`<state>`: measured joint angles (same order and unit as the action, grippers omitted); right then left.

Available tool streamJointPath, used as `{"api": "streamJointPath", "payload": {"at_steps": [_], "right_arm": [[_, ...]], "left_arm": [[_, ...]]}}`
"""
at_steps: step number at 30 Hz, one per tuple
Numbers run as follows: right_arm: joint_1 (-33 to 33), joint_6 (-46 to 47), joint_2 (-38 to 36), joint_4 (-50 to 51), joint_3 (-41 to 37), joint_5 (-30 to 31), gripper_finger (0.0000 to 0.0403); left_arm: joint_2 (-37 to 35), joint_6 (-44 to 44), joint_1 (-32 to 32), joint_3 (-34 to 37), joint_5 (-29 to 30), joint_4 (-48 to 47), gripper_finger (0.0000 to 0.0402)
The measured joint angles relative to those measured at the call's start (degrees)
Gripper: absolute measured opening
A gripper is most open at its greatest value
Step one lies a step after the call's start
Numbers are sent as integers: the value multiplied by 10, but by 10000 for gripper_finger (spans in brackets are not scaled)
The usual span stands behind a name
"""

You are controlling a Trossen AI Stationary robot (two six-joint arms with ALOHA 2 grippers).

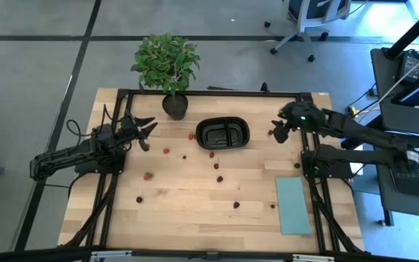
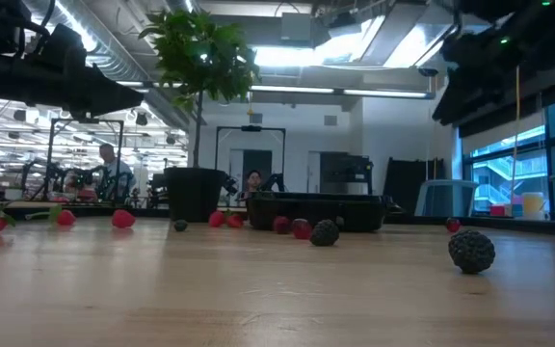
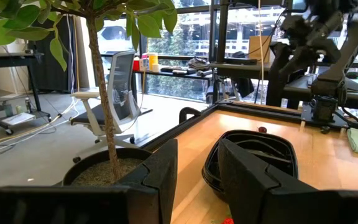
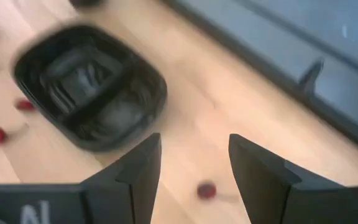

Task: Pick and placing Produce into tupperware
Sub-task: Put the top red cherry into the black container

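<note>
Many small berries [image 1: 148, 175], bright red and dark maroon, lie scattered across the wooden table [image 1: 195, 207], most of them near or beside the black tray [image 1: 222, 133], and none is visibly inside either of its two compartments, so the task appears barely begun. The tray sits toward the table's far edge, just beside the potted plant [image 1: 167, 67]. The right gripper [image 4: 191, 163] hovers with fingers spread above a red berry [image 4: 206, 190] beside the tray, apparently lining up a pick. The left gripper [image 1: 145, 132] is raised near the plant pot, fingers spread and holding nothing.
</note>
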<state>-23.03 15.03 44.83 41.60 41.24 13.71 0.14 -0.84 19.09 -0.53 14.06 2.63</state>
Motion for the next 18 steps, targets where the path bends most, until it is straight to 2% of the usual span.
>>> {"api": "streamJointPath", "payload": {"at_steps": [5, 8, 18], "right_arm": [[-10, 57, 106, 68, 57, -19, 191], [-18, 57, 155, 88, 76, -38, 191], [-47, 2, 254, 90, 61, -48, 191]], "left_arm": [[0, 0, 0, 0, 0, 0, 110], [0, 0, 0, 0, 0, 0, 110], [0, 0, 0, 0, 0, 0, 110]]}}
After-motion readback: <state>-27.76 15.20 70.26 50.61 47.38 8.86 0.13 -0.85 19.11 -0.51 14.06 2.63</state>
